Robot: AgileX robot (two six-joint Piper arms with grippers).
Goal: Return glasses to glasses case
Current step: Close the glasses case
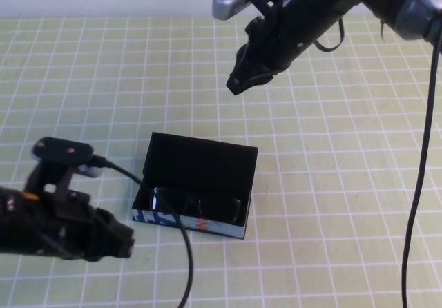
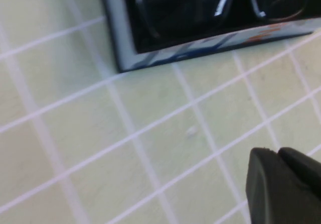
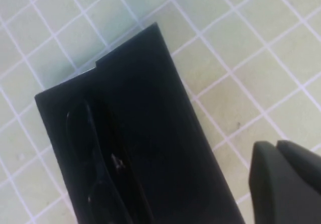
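The matte black glasses case (image 1: 197,164) lies open in the middle of the table, flap lid laid back, blue-white front edge (image 1: 190,224) toward me. The black glasses (image 1: 197,204) lie inside it along the front wall; they also show in the left wrist view (image 2: 235,3) and the right wrist view (image 3: 100,169). My left gripper (image 1: 124,242) is shut and empty, low beside the case's front left corner (image 2: 123,58). My right gripper (image 1: 238,83) is shut and empty, raised above the table behind the case (image 3: 135,133).
The table is a green mat with a white grid (image 1: 331,184). A black cable (image 1: 183,253) from the left arm runs across the case's front left corner. The right arm's cable (image 1: 418,184) hangs down at the right side.
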